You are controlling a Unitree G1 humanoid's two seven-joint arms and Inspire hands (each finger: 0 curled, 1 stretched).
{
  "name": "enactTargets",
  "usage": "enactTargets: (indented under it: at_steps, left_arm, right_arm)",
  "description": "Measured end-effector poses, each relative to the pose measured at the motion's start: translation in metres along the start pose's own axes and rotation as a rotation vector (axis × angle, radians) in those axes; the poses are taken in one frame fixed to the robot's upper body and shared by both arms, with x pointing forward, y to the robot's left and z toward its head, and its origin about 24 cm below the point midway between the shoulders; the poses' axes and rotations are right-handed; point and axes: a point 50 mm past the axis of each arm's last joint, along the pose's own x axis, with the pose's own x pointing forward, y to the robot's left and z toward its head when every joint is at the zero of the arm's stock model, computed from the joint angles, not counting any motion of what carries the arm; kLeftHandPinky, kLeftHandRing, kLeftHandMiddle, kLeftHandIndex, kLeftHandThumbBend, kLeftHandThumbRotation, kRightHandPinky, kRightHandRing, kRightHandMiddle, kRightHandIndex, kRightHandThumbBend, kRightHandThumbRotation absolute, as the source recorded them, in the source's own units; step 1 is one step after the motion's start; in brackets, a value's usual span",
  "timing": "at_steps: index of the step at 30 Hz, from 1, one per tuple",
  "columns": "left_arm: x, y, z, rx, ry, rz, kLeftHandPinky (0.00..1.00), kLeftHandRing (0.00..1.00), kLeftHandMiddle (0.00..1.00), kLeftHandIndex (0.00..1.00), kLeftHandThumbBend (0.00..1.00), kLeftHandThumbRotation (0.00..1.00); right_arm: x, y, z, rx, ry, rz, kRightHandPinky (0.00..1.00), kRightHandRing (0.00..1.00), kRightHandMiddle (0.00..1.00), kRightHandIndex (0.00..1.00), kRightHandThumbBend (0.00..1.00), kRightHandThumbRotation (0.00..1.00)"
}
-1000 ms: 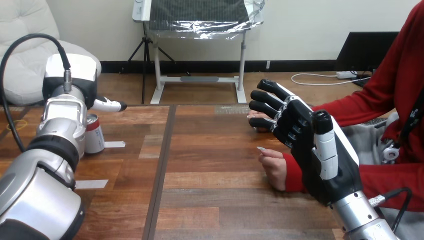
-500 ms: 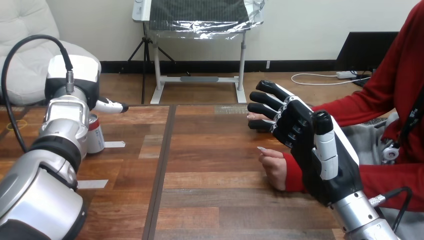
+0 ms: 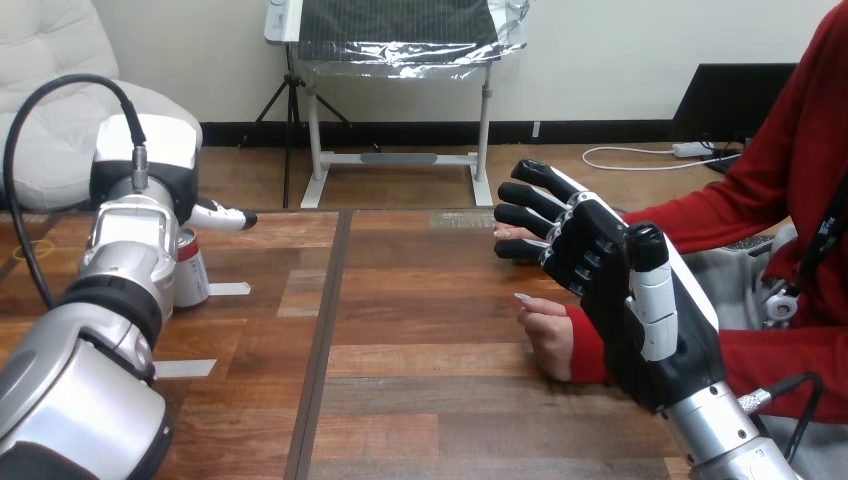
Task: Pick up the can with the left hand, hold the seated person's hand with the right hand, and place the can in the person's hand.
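Head view. The can (image 3: 191,268) – red and silver – is standing upright on the wooden counter (image 3: 420,380) near its left side, with most of its left flank hidden behind the robot's left forearm. The left hand (image 3: 165,170) is hanging just above and behind the can. The hand is spread, not gripping the can, but from this angle it cannot be told whether the two are touching.

Two white tape strips are lying on the counter: one (image 3: 230,289) just right of the can's base, the other (image 3: 185,368) nearer the camera beside the left arm.

At the right, the right hand (image 3: 640,330) is standing edge-up over the counter, its fingers (image 3: 535,197) reaching out nearly straight and spread toward the left with the thumb pointing upward – a wide, relaxed pose, gripping nothing. The person's hand (image 3: 547,335), coming out of a red sleeve, is resting loosely curled on the counter just left of and below the robot's palm. The palm is overlapping the person's wrist in this view, but nothing is curling round it, and contact cannot be judged.

The can and the person's hand are lying well apart, with the middle of the counter between them.
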Motion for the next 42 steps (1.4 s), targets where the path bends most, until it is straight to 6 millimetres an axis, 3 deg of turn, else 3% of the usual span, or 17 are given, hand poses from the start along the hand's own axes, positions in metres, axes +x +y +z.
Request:
enactTargets:
  at_steps: [42]
  left_arm:
    - [-0.006, -0.031, 0.009, -0.035, -0.018, -0.090, 0.91, 0.93, 0.94, 0.92, 0.77, 0.85]
  right_arm:
    - [0.000, -0.001, 0.001, -0.003, 0.000, -0.002, 0.78, 0.87, 0.87, 0.88, 0.87, 1.00]
